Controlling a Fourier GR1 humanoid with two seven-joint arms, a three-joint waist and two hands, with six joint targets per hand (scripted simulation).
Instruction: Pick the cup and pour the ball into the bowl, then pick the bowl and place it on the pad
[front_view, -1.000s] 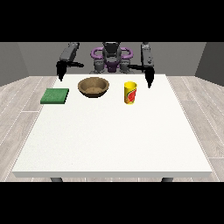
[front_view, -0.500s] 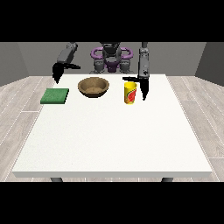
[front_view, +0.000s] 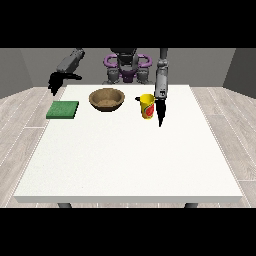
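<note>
A yellow cup (front_view: 147, 106) with a red label stands upright on the white table (front_view: 130, 150), right of centre at the far side. The ball is hidden from this view. A brown bowl (front_view: 106, 99) sits to the cup's left. A green pad (front_view: 63, 109) lies flat near the table's far left edge. The hand at the view's right (front_view: 161, 111) hangs just right of the cup, fingers pointing down and straight, close to the cup's side; contact is unclear. The hand at the view's left (front_view: 56, 81) hovers above the table's far left corner, away from the pad and bowl.
The robot's torso (front_view: 127, 67) stands behind the table's far edge. Grey floor planks surround the table on both sides.
The hand at the view's right has come down and in, from beside the robot's shoulder to right beside the cup. The hand at the view's left has moved outward to the left.
</note>
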